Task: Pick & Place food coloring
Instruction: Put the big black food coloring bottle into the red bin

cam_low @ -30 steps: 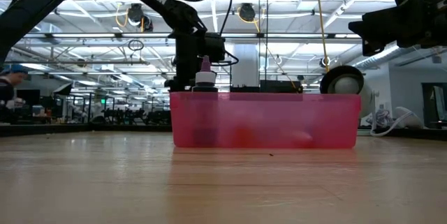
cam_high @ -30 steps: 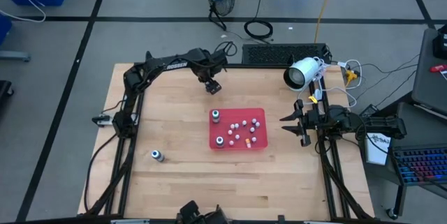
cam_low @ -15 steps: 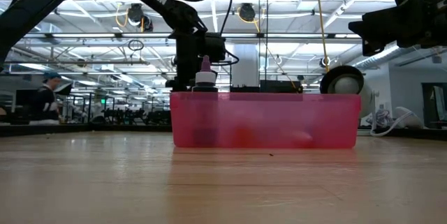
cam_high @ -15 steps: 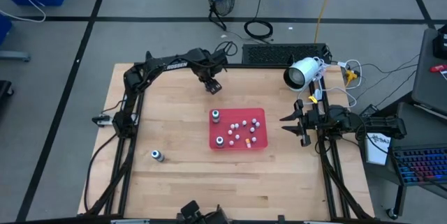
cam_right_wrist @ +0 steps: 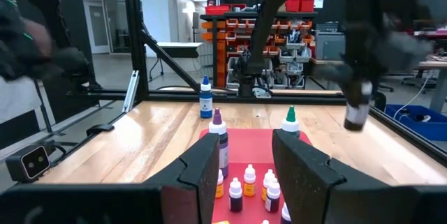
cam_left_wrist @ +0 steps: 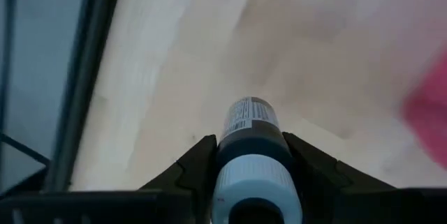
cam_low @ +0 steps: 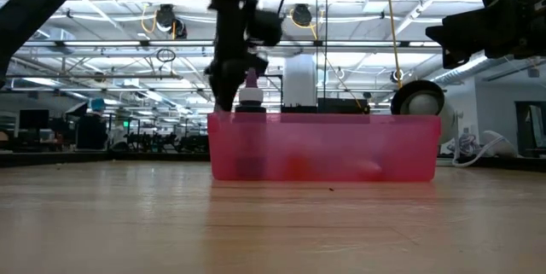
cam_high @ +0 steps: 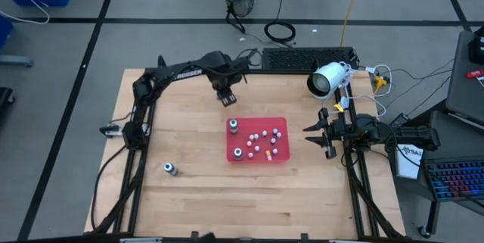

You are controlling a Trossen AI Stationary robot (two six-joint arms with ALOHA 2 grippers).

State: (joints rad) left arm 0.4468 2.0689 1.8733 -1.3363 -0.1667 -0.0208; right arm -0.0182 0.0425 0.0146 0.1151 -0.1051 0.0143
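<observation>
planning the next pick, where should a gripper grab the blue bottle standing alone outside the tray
Probably take the blue bottle by its body just below the white cap, coming straight down: it stands upright on bare table, clear of the red tray, with room on every side. The left gripper holds a dark bottle.

The pale, light-grained wooden table top [cam_high: 197, 190] looks smooth with a soft sheen, its boards showing as faint parallel lines. The rectangular red tray [cam_low: 324, 146] is translucent plastic, glossy enough to let blurred shapes show through its wall. The dark food-colouring bottle with a white ribbed cap [cam_left_wrist: 253, 155] looks like smooth plastic, wrapped in a printed paper label. The 2 black matt fingers [cam_right_wrist: 202, 175] of the right gripper [cam_right_wrist: 248, 172] appear to be hard moulded plastic.
</observation>
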